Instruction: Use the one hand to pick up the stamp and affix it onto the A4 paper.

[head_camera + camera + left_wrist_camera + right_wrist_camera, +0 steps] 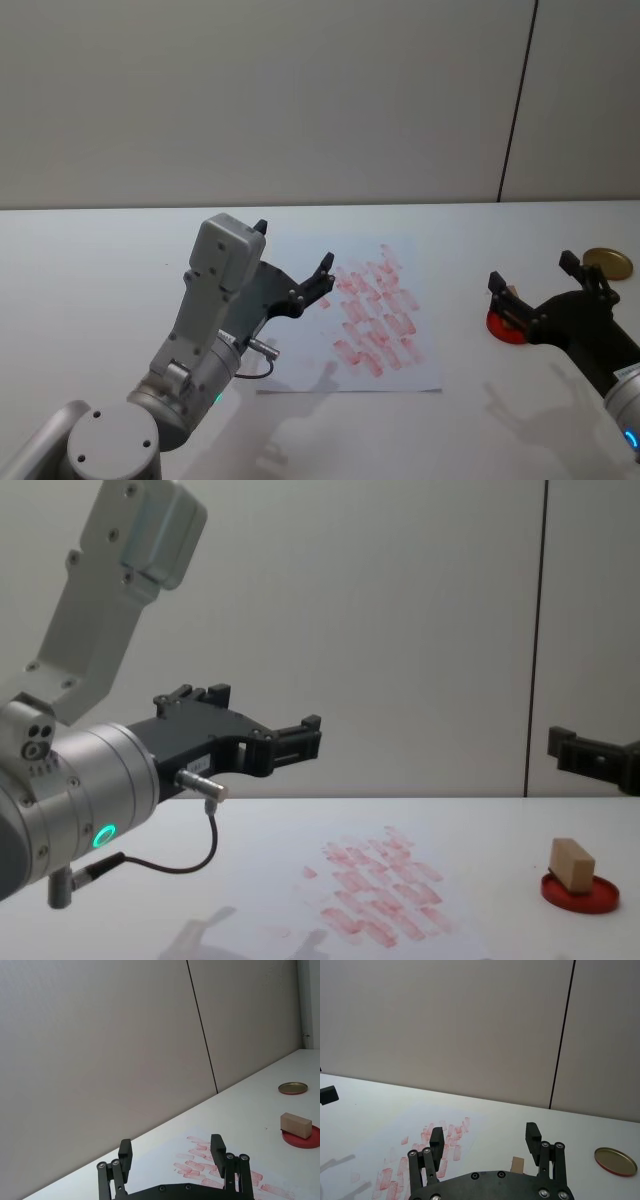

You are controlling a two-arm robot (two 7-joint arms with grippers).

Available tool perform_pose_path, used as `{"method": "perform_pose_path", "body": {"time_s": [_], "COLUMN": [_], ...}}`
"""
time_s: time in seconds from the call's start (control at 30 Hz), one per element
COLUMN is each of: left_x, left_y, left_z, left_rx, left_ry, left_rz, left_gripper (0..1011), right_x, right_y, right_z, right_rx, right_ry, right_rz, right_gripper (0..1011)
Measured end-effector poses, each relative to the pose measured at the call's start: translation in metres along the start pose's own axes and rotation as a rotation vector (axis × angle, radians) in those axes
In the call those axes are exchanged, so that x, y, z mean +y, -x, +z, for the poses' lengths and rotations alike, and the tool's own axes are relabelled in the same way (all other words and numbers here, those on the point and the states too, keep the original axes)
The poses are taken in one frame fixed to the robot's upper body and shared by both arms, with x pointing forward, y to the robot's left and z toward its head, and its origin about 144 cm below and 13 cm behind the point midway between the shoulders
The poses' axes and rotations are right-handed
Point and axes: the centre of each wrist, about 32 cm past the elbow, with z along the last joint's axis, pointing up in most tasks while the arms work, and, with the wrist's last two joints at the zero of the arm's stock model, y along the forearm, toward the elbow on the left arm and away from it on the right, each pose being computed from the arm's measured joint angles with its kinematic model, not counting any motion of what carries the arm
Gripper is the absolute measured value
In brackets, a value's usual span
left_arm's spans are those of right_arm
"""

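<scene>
The stamp (572,864), a small tan wooden block, stands on the flat round red ink pad (580,893) at the table's right. My right gripper (533,275) hovers open above it, well clear in the chest view, where it (590,753) enters from the right edge. In the right wrist view the stamp (518,1164) peeks out between the open fingers (532,1135). The A4 paper (415,355), covered in red marks, lies mid-table. My left gripper (294,248) hangs open above the paper's left edge, green ring lit on its arm.
A round gold lid (607,262) lies on the table beyond the ink pad, at the far right. A grey wall with a dark vertical seam stands behind the white table (100,270). A thin cable loops under the left wrist (190,865).
</scene>
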Motion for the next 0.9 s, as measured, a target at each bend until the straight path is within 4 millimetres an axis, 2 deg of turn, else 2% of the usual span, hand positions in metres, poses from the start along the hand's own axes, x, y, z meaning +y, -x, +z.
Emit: {"method": "perform_pose_path", "body": {"time_s": [0.9], "left_x": [0.0000], "left_y": [0.0000], "left_z": [0.0000], "left_rx": [0.000], "left_ry": [0.000], "left_rz": [0.000], "left_gripper": [993], "right_x": [0.0001], "right_y": [0.0000], "right_z": [0.0000], "right_rx": [0.000], "right_ry": [0.000], "right_rz": [0.000], "right_gripper": [1001]}}
